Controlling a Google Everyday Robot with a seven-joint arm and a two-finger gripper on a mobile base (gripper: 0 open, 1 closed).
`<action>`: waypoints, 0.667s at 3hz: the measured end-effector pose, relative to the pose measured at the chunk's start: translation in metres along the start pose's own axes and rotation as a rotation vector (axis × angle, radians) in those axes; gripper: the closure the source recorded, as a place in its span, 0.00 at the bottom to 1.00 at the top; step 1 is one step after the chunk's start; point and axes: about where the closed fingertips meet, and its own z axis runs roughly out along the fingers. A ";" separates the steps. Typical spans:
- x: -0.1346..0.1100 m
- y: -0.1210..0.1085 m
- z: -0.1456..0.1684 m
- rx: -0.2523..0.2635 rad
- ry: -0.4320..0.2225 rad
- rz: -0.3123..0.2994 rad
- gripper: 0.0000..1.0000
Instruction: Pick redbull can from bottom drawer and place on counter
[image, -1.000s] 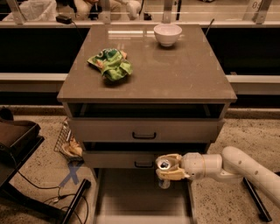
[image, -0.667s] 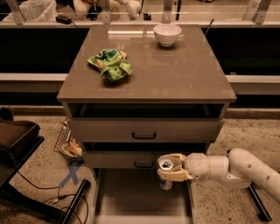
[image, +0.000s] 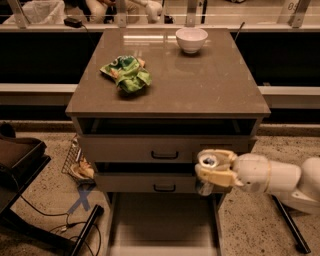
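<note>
On the left half of the bench (image: 210, 95) you are seeing a crumpled green bag (image: 126, 73) lying. Below the bench's front, the bottom drawer (image: 162, 225) is standing open. A white bowl (image: 191, 39) is sitting near the bench's back edge. At the bench's front right, lower than its top, your gripper (image: 212, 167) is clamping the upright redbull can (image: 207, 160), above the drawer's right wall.

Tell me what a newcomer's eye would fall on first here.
The cream gripper at lower right, shut around the redbull can, holds it in front of the drawer fronts, near the right side of the pulled-out bottom drawer. On the counter lie a crumpled green bag at left and a white bowl at the far edge.
</note>
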 end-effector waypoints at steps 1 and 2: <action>-0.074 -0.028 -0.018 0.121 -0.032 -0.047 1.00; -0.162 -0.069 -0.031 0.268 -0.067 -0.118 1.00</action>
